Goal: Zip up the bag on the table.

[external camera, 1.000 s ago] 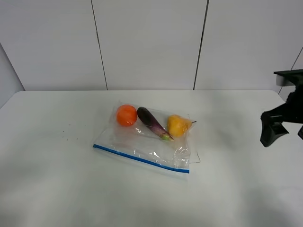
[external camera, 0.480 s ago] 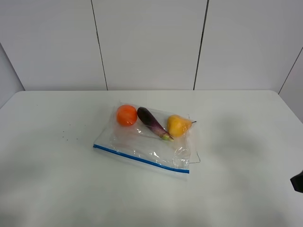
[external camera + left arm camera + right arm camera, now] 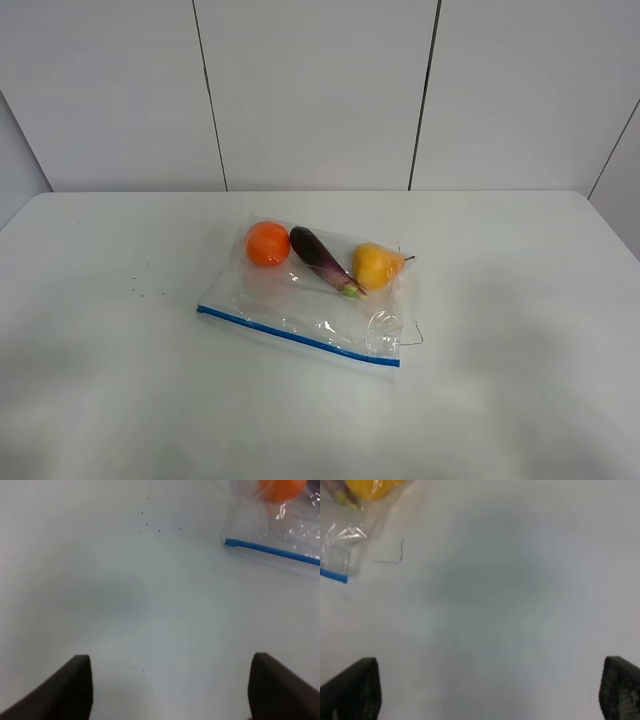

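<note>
The clear crinkly bag (image 3: 300, 305) lies flat in the middle of the white table (image 3: 520, 300). Its blue zipper strip (image 3: 298, 337) runs along the near edge. Through the plastic I see an orange (image 3: 267, 243), a dark eggplant (image 3: 322, 260) and a yellow pear (image 3: 377, 265). Neither gripper shows in the exterior high view. In the left wrist view my left gripper (image 3: 170, 690) is open over bare table, short of the strip's left end (image 3: 229, 542). My right gripper (image 3: 485, 690) is open too, over bare table apart from the bag's right corner (image 3: 340, 547).
A few tiny dark specks (image 3: 140, 292) dot the table left of the bag. Grey panelled walls (image 3: 310, 90) rise behind the far edge. White tabletop stretches on both sides of the bag.
The right arm, seen at the right edge a second ago, rose a little and left the exterior high view. The bag has not moved.
</note>
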Robot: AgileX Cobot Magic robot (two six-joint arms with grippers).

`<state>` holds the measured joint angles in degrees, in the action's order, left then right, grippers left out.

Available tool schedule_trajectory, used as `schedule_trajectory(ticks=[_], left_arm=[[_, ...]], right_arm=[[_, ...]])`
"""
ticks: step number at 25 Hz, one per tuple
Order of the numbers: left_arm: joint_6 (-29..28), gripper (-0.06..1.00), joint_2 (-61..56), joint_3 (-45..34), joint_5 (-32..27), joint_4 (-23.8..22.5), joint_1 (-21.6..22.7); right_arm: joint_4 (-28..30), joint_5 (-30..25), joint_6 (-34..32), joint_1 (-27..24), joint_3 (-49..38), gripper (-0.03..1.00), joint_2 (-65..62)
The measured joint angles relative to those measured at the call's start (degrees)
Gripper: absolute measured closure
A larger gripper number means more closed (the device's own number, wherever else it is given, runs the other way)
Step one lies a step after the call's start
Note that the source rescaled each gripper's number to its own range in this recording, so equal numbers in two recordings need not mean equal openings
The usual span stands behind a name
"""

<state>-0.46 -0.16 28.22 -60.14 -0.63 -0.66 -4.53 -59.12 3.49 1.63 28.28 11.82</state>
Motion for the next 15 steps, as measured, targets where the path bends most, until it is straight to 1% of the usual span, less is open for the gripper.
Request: schedule_trajectory(ticks=[15], left_arm=[[0.00, -0.05, 0.00, 0.00, 0.00, 0.00, 0.00]], right_arm=[[0.00, 0.05, -0.16, 0.00, 0.00, 0.00, -1.20]])
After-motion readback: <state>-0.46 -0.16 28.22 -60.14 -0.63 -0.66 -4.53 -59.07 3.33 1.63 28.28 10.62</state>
